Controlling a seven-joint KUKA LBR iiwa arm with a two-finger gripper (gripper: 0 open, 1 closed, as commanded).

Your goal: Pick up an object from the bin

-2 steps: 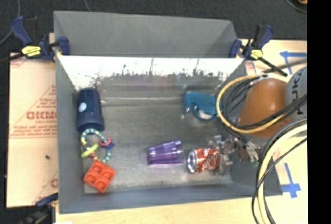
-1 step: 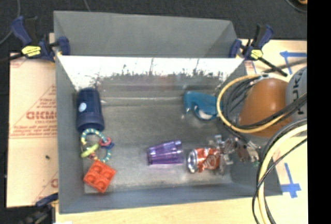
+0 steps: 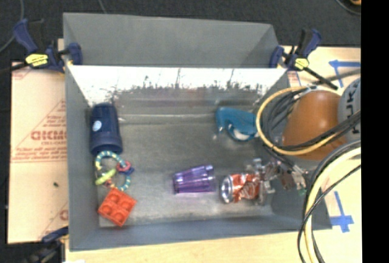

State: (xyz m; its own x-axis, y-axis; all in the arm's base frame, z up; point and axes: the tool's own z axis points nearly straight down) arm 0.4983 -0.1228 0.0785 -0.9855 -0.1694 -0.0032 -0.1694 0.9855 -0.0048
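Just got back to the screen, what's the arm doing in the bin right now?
The arm reaches in from the right, with its gripper low at the front right of the bin, against the right end of a crushed red and silver can. The can looks to be lying on the bin floor, not lifted. A purple cup lies on its side just left of it, and a teal toy sits behind.

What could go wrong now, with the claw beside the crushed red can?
The crushed red can lies close to the bin's right wall, so the claw might scrape that wall. The can's dented, shiny surface might slip. The purple cup lies just left of it and might get pushed.
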